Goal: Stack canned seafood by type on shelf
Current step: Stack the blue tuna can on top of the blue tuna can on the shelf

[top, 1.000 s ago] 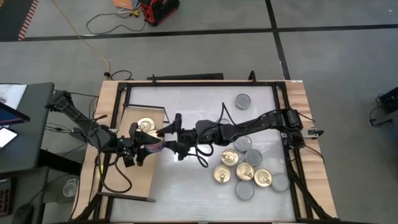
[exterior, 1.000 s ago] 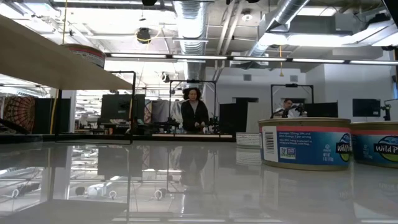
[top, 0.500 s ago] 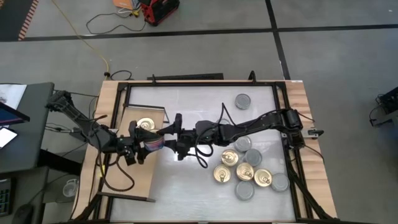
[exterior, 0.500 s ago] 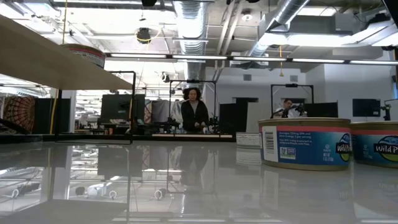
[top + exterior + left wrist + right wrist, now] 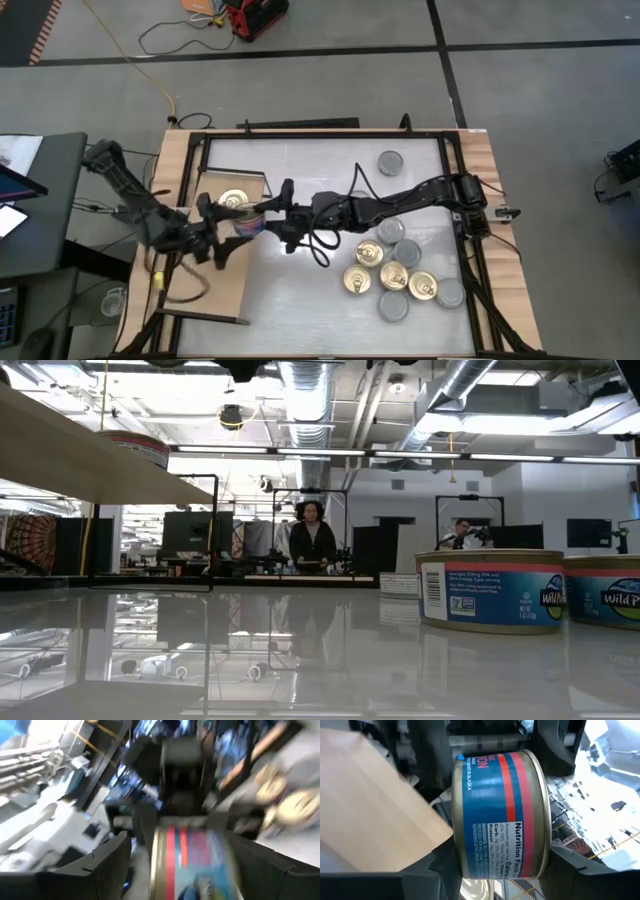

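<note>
Canned seafood is mid-transfer: one blue-and-red tin [image 5: 250, 224] hangs on its side over the shelf's [image 5: 235, 285] inner edge, between my two tools. My right tool [image 5: 268, 216] pinches it across its flat ends, as the right wrist view shows [image 5: 500, 815]. My left tool [image 5: 217, 243], pressed on this tin a second ago, has now spread and backed toward the shelf's outer side. Judgement: the handover has reversed or been released, so the right tool alone must place the tin. A gold-topped tin [image 5: 232, 202] already sits on the shelf, just beside the held one. The remaining tins [image 5: 395, 270] cluster on the tabletop [image 5: 300, 300] well apart. Open board lies toward the shelf's near end; the black frame [image 5: 205, 316] bounds it.
</note>
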